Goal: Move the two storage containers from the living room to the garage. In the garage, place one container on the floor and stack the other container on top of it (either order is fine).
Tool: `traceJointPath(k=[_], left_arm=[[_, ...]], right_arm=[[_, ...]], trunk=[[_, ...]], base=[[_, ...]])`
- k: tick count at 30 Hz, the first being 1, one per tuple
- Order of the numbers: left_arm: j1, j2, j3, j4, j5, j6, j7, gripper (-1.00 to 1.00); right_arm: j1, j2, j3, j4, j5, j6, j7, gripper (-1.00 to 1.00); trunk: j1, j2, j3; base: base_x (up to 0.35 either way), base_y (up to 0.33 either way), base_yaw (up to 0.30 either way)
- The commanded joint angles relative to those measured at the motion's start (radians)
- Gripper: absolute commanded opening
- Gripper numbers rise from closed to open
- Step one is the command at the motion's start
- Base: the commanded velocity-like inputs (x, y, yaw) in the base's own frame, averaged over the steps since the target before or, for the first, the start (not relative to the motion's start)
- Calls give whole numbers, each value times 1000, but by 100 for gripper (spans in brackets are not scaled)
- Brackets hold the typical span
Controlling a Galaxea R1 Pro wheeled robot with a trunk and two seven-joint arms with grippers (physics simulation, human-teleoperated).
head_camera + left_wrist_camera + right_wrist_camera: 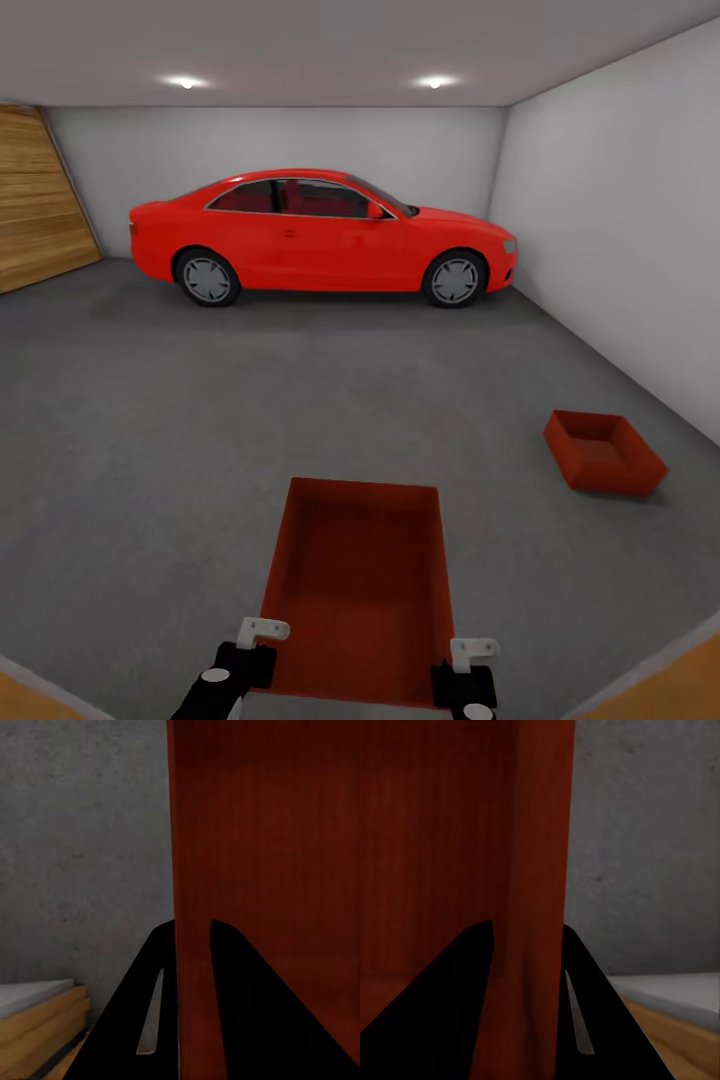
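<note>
Left end effector (262, 640) and right end effector (470, 655) clamping held container (360, 590) walls, second container (603, 452) on floor (200, 420)

A garage: red car (322, 237) on grey concrete floor (200, 420), bare white walls (620, 220), wooden door (35, 200).

Two storage containers (358, 590) (603, 452), one red car (320, 237), two ceiling spotlights (184, 82) (434, 82).

Left claw (262, 650) and right claw (462, 665) each clamp a wall of the held container (358, 590)
</note>
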Motion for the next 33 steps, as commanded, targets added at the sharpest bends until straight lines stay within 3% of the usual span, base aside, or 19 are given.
traceJointPath(k=[1,33], left_arm=[[0,5,-16,54,-4,5,-22,-100],[1,5,-16,55,-3,5,-22,-100]], right_arm=[[-4,-25,-2,-2,4,-4,-4,-100],[-4,-26,-2,-2,2,-4,-4,-100]], trunk=[[1,-1,-1],[1,-1,-1]], base=[[322,0,0],[322,0,0]])
